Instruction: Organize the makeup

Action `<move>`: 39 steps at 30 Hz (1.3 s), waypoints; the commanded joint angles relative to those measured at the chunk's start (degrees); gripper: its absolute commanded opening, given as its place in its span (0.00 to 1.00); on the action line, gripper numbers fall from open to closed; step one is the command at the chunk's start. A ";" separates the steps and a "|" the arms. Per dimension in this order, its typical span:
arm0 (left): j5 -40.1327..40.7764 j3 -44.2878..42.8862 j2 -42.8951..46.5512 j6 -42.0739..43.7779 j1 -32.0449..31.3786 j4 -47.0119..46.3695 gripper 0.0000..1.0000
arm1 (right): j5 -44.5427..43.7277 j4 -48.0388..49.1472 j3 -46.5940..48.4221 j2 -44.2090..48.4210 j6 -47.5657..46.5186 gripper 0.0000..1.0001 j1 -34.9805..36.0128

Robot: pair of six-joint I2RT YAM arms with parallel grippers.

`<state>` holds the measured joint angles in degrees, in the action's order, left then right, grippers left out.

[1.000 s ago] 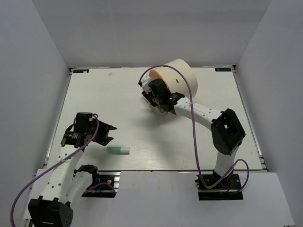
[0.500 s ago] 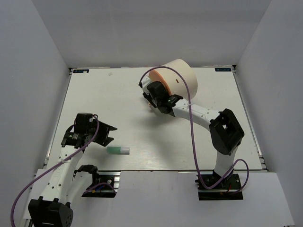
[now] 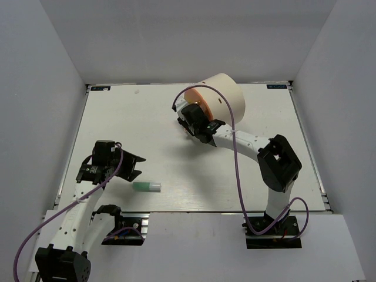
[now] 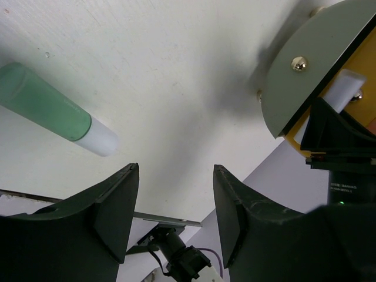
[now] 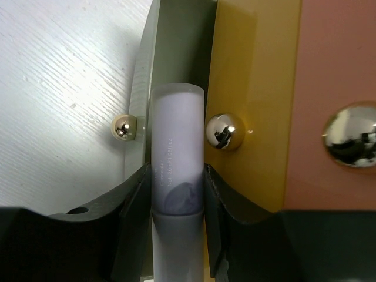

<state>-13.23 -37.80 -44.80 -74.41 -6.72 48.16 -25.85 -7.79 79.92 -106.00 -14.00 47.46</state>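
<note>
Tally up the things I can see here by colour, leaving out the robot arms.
mint green tube: 1
lavender tube: 1
cream drum: 1
Total: 3

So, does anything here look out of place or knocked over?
Only the mint green tube lies flat by itself on the table, near the open, empty left hand. The right hand grips a lavender tube at the orange face of the cream drum. Nothing looks spilled or broken.
</note>
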 commanded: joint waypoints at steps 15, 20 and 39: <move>-1.27 1.15 1.11 -0.03 -0.13 -0.70 0.63 | -3.25 4.98 -3.10 0.26 -1.99 0.10 0.97; -1.18 1.24 1.20 -0.03 -0.13 -0.44 0.63 | -3.16 4.80 -2.93 0.52 -2.08 0.22 1.23; -1.53 1.50 1.55 -0.12 -0.13 -0.44 0.63 | -1.75 3.92 -3.19 1.84 -1.38 0.51 1.14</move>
<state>-14.22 -36.86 -44.14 -74.41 -6.72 47.77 -27.68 -5.89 76.69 -106.34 -15.64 48.40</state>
